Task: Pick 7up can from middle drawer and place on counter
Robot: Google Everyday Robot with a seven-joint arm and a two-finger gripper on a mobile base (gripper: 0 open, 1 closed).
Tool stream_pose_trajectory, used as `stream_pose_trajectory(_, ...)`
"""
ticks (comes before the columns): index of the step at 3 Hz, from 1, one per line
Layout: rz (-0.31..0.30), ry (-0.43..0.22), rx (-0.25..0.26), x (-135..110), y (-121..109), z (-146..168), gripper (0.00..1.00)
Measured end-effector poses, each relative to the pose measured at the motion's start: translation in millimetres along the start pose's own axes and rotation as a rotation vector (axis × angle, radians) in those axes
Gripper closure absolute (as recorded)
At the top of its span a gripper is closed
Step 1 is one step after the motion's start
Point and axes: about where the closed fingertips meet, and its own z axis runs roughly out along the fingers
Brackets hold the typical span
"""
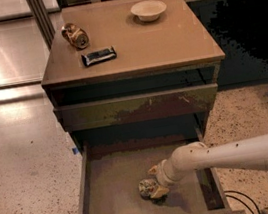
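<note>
Cream arm (227,155) (dark-dotted), tan tool (154,182)

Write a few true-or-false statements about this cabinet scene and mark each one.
1. The 7up can lies in the open drawer. True.
2. The gripper hangs above the counter. False: it is down inside the drawer, right at the 7up can.
3. A bowl stands on the counter. True.
4. The black bar lies on the drawer floor. False: it lies on the counter, close to the brown can.
</note>
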Motion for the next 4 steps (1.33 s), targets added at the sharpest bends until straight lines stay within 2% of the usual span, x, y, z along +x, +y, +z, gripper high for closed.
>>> stream_pose_trajectory(2, 0.000, 0.000, 0.000, 0, 0, 0, 0.89)
stream_pose_trajectory(3, -0.013, -0.054, -0.002, -18, 4, -21, 1.00)
stream_pose_trajectory(4, -0.057, -0.128, 0.002, -55, 12, -71, 1.00)
